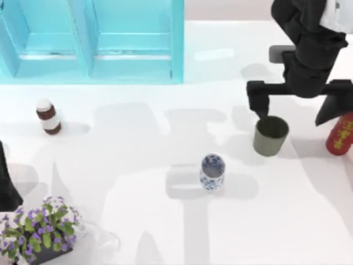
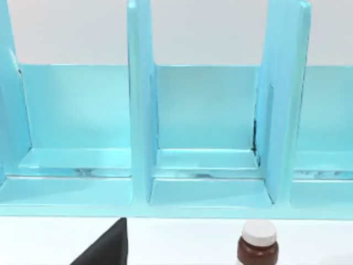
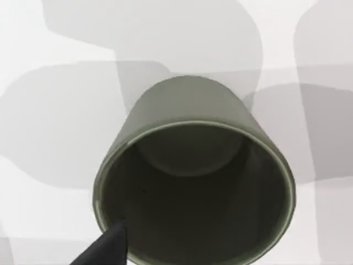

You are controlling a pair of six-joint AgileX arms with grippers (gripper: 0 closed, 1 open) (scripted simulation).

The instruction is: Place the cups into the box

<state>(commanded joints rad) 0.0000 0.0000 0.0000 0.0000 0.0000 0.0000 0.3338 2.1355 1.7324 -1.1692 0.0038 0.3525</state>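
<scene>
Left arm (image 1: 6, 185): parked at the table's left edge, mostly cut off; we cannot tell its gripper's state.
Box (image 1: 91, 41): turquoise, open compartments, far left, cropped by the frame.
Brown jar (image 1: 48, 116): white cap, upright, left side.
Patterned cup (image 1: 212, 172): slim, white with blue flowers, upright, mid-table.
Olive cup (image 1: 270, 135): plain olive-grey, tapered, upright and empty, right of centre.
Right gripper (image 1: 298, 105): we see fingers spread wide above the olive cup, one fingertip (image 3: 107, 245) at its rim.
Red bottle (image 1: 340, 134): right edge, partly hidden by a finger.
</scene>
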